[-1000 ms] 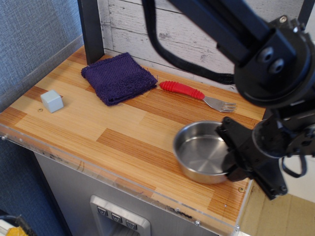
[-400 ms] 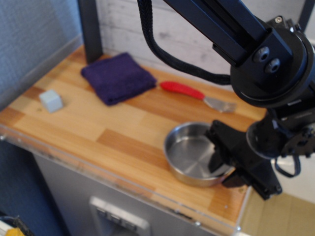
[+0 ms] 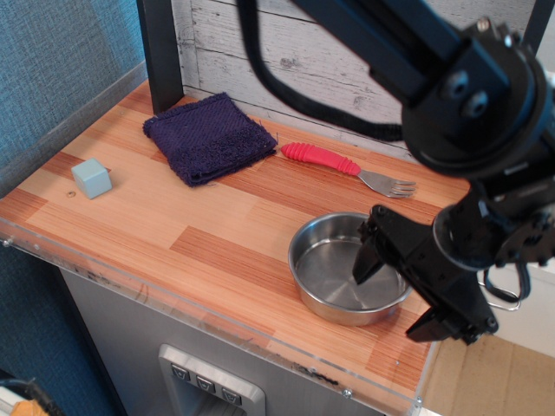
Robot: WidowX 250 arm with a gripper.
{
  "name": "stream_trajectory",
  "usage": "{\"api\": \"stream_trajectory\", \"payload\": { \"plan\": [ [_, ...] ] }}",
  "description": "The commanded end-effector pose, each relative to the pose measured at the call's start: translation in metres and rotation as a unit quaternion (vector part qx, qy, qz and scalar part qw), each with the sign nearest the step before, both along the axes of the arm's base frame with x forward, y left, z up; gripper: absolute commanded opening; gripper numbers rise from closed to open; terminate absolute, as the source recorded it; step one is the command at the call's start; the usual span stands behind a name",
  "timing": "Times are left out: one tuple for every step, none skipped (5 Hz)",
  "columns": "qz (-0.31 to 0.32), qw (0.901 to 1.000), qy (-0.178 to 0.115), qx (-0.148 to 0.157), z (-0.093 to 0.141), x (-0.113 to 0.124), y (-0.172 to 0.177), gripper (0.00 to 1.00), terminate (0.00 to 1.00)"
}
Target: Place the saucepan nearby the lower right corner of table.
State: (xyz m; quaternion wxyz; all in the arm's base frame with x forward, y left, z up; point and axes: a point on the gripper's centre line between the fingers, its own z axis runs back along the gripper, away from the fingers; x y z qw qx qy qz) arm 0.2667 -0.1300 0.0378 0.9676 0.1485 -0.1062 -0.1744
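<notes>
though under hand, saucepan (tabletop)

Even bright light, sharp pic, soft shadows, mild glare in saucepan

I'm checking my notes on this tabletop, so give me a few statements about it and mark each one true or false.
1. The saucepan sits near the front right corner of the table. True.
2. The saucepan has food in it. False: it is empty.
3. The fork has a red handle and lies behind the saucepan. True.
4. The purple cloth lies under the saucepan. False: it lies apart, near the back left of the table.
5. The small grey block rests on the purple cloth. False: it stands on bare wood near the left edge.
6. The hand is at the saucepan's right rim. True.
</notes>
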Motion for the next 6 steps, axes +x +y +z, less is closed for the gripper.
{"api": "stream_trajectory", "payload": {
  "plan": [
    [0.016,0.9881,-0.009,-0.153,0.059,0.008,0.006,1.0,0.0],
    [0.071,0.9752,-0.011,-0.209,0.077,0.018,0.026,1.0,0.0],
    [0.115,0.9634,-0.029,-0.24,0.09,0.023,0.046,1.0,0.0],
    [0.115,0.9634,-0.029,-0.24,0.09,0.023,0.046,1.0,0.0],
    [0.115,0.9634,-0.029,-0.24,0.09,0.023,0.046,1.0,0.0],
    [0.115,0.9634,-0.029,-0.24,0.09,0.023,0.046,1.0,0.0]
  ]
}}
